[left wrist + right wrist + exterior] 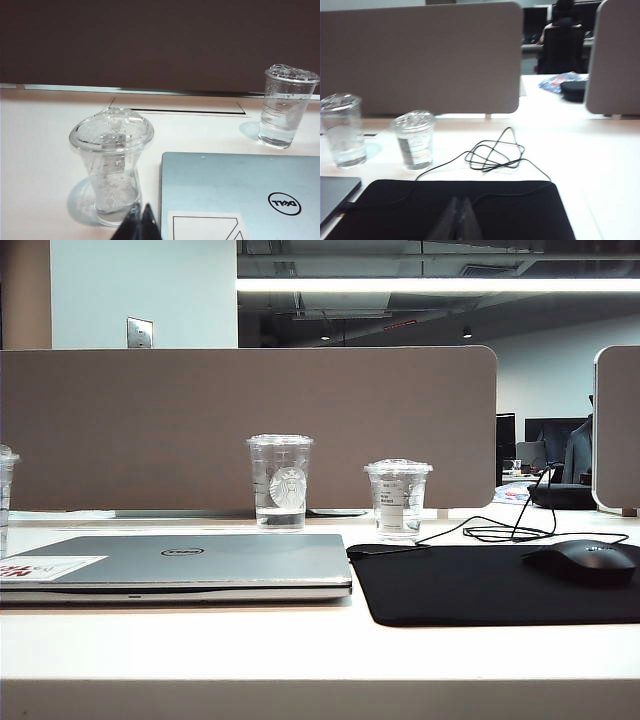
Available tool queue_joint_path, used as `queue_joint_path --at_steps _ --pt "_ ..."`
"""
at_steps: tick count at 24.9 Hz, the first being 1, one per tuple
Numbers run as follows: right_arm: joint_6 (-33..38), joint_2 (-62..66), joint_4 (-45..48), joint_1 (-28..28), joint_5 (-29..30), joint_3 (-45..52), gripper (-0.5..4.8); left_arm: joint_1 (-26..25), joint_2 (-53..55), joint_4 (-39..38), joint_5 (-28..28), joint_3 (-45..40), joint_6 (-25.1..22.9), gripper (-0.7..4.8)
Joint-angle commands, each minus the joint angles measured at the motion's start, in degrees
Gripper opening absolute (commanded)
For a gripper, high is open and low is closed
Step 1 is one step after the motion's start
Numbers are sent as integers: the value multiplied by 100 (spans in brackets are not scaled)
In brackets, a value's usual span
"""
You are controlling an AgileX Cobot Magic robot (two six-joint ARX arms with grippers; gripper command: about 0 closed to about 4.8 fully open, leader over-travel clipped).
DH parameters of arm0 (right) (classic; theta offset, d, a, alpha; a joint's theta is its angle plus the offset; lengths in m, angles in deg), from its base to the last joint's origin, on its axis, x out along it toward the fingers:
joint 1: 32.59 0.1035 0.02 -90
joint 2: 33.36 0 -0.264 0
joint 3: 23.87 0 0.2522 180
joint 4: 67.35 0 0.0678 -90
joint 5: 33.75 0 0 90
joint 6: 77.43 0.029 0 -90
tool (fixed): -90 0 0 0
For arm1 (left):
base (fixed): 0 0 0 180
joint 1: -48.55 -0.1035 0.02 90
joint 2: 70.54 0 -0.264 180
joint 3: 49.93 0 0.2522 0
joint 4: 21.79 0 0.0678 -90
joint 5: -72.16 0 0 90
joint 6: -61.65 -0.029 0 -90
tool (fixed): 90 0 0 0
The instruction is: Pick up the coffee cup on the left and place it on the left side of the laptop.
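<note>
Office desk (200, 650), grey partition (250, 420) behind. Left gripper (140, 222) closed, empty, just before coffee cup (112, 165). Cup stands beside laptop (240, 195) left edge (placement looks done). Right gripper (460, 220) closed, empty, over mouse pad (470, 210).

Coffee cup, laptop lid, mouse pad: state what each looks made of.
Coffee cup: clear thin plastic, glossy; the table shows through it and its lid glints.
Laptop lid: looks like brushed silver-grey metal, possibly painted plastic; an even satin sheen.
Mouse pad: matte black, probably fabric-topped; thin and free of reflections.
</note>
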Motion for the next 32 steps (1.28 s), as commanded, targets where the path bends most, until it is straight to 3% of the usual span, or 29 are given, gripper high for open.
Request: queue_joint_path --at_steps 1,10,13,24,32 --pt "-17 -363 120 -291 -9 151 -4 -9 2 55 -13 22 -4 -5" --pt "-17 -568 142 -791 52 555 -4 -9 2 55 -13 22 -4 -5" --pt "-15 -568 -201 -713 46 570 -4 -9 2 55 -11 22 -4 -5" --pt "-15 -568 -155 -221 -9 570 -4 -9 2 55 -11 22 -4 -5" --pt "-15 -568 -164 -216 -4 570 -4 -9 2 55 -11 22 -4 -5"
